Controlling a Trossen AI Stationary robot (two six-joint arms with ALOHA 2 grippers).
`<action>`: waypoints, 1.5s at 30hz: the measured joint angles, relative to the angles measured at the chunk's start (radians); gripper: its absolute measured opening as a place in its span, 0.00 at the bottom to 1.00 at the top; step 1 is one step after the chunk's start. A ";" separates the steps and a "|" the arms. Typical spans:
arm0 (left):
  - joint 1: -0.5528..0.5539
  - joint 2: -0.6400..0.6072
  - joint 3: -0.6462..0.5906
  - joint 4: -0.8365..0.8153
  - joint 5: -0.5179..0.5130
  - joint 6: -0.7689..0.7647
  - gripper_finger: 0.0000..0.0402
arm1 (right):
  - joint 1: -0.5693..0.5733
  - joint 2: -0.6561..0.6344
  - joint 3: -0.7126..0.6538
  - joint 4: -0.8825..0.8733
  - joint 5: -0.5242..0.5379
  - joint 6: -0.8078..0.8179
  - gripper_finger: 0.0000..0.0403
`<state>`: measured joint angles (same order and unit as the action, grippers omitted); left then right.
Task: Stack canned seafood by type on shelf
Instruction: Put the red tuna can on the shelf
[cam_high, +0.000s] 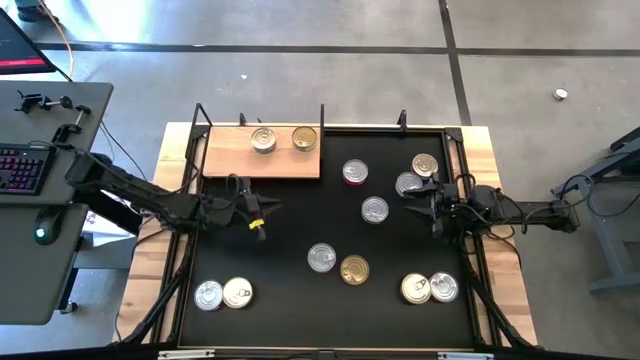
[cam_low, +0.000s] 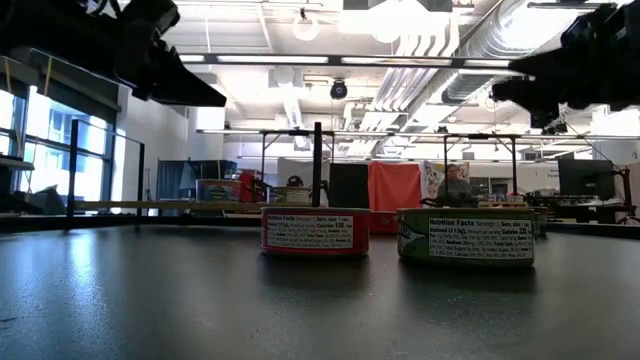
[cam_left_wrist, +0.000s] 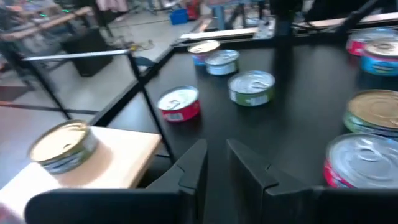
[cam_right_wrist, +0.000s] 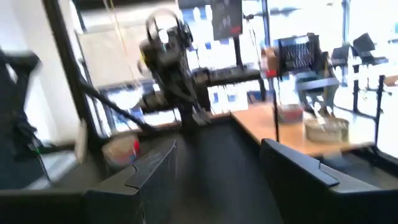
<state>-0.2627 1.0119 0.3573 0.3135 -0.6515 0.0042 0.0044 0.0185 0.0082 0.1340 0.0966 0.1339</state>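
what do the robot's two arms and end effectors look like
Both arms are dark, jointed and slim, with black cables along them. The left end effector carries a small yellow marking near its tip; the right end effector is all black. Up close, the left fingers are matte black, flat and angular.

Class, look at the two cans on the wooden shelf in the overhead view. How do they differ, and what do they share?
The left can has a silver lid; the right can has a gold one. The left can sits nearer the middle of the shelf; the right can sits near its right end. Both are flat round tins, lying lid up, side by side, unstacked.
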 joint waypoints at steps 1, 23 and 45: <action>-0.007 0.000 0.000 0.000 -0.024 0.000 0.12 | 0.000 0.000 0.000 0.032 -0.009 -0.009 0.56; -0.164 0.000 0.002 0.096 -0.022 0.060 0.11 | 0.141 0.602 0.009 0.632 0.005 0.030 0.56; -0.229 0.204 0.045 0.162 -0.015 0.112 0.11 | 0.155 1.735 0.848 -0.028 -0.134 0.013 0.56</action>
<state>-0.4915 1.2160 0.4018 0.4752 -0.6665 0.1160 0.1590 1.7539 0.8563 0.1056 -0.0374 0.1472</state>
